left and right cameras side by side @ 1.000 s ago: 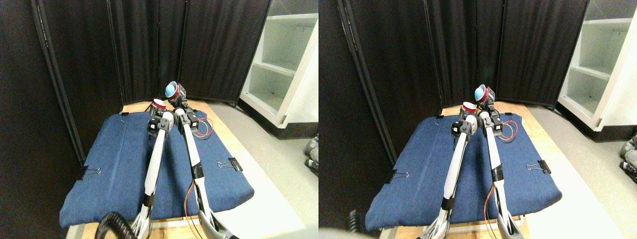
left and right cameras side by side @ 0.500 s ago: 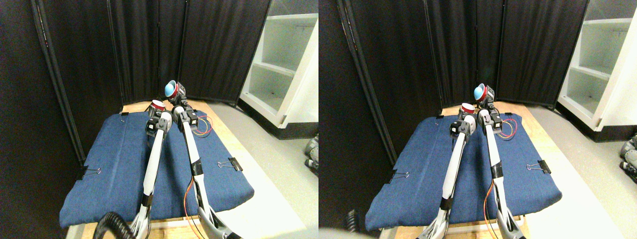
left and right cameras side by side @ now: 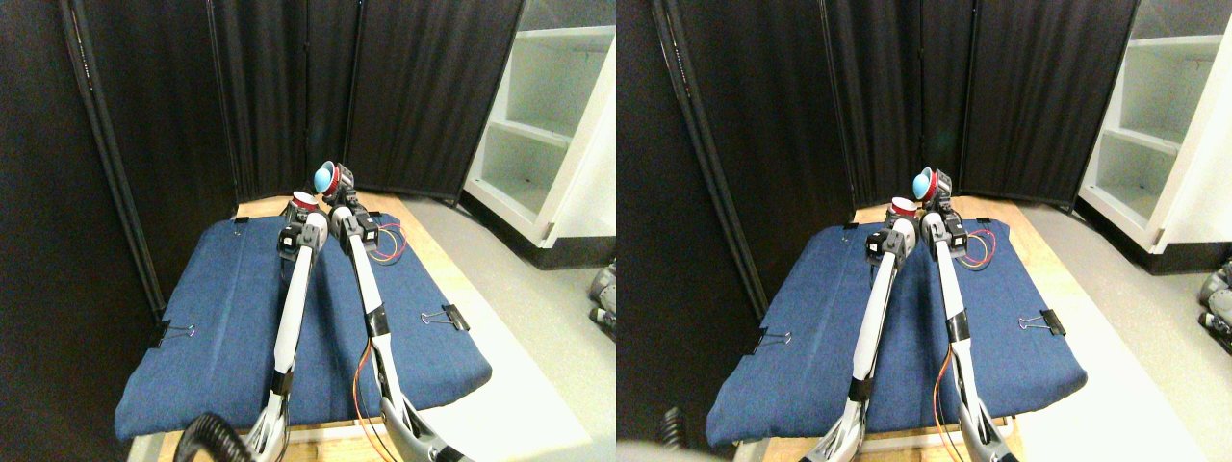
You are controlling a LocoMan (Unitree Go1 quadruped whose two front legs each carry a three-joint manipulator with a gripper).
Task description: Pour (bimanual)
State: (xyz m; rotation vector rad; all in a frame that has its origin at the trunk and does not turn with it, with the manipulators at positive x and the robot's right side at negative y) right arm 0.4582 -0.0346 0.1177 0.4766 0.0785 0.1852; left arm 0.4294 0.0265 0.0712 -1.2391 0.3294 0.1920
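A blue padded cloth (left and right cameras side by side: pixel 318 318) covers the wooden table (left and right cameras side by side: pixel 438 260), pinned down by black binder clips (left and right cameras side by side: pixel 445 316) on its right and left edges. Black folding screens (left and right cameras side by side: pixel 192 96) close off the far side and the left, and a white shelf unit (left and right cameras side by side: pixel 553 125) stands at the far right on a grey floor (left and right cameras side by side: pixel 539 327).

Up at the far end of the cloth, both manipulators reach out side by side, pale limbs nearly touching. The left gripper (left and right cameras side by side: pixel 296 219) carries a red cup (left and right cameras side by side: pixel 303 202) upright, its pale rim facing up. The right gripper (left and right cameras side by side: pixel 342 188) is raised higher, holding a second red cup with a blue inside (left and right cameras side by side: pixel 324 178), tipped over to the left so its mouth sits just above and beside the upright cup. At this size I cannot tell how the jaws of either gripper stand around the cups; the dark housings hide them.

Red and yellow wires (left and right cameras side by side: pixel 393 245) loop on the cloth just right of the right gripper, and an orange wire (left and right cameras side by side: pixel 364 375) trails along the right manipulator near the bottom. A dark coiled cable (left and right cameras side by side: pixel 207 433) curls at the near left corner.

The near half of the cloth lies open on both sides of the limbs. The left screen stands close against the cloth's left edge, while bare wood and floor run along the right.
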